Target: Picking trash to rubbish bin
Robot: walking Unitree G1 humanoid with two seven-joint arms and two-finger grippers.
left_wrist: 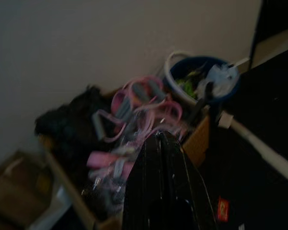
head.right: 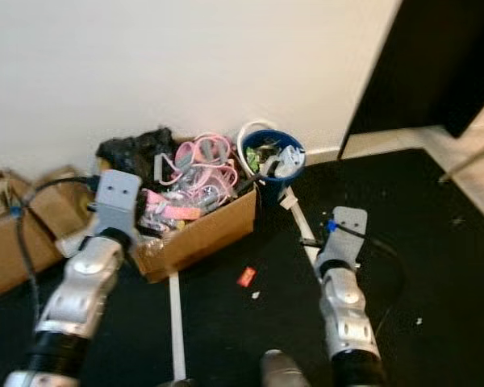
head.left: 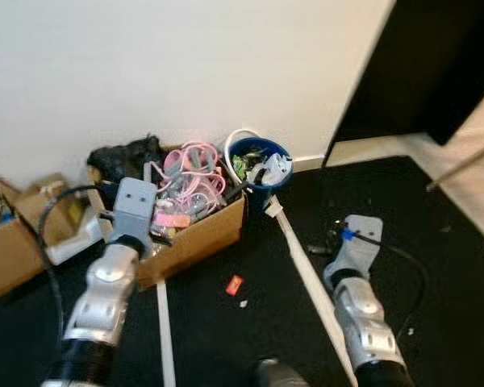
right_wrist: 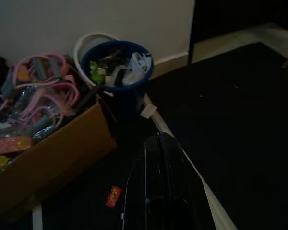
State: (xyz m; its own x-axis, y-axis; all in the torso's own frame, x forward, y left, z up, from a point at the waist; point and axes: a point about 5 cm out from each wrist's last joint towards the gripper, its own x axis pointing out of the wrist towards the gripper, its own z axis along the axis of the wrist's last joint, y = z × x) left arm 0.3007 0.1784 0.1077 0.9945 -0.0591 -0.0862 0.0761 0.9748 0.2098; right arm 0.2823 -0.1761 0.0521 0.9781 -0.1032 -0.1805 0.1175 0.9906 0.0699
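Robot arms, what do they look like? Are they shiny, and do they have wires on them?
Yes, shiny. Both arms are chunky silver metal, made of rounded segments that turn black near the body. The left arm ends in a flat grey block with a black cable looping off it. The right arm has a grey block too, with a bit of blue and a thin black cable. Each claw has long, glossy black fingers.

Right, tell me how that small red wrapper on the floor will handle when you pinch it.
The red wrapper lies flat on the dark floor, so it is probably thin, very light and floppy. Lying that flat, it may slide rather than lift, so the fingertips would likely have to scrape under an edge. Its blurred surface does not show whether it is slippery.
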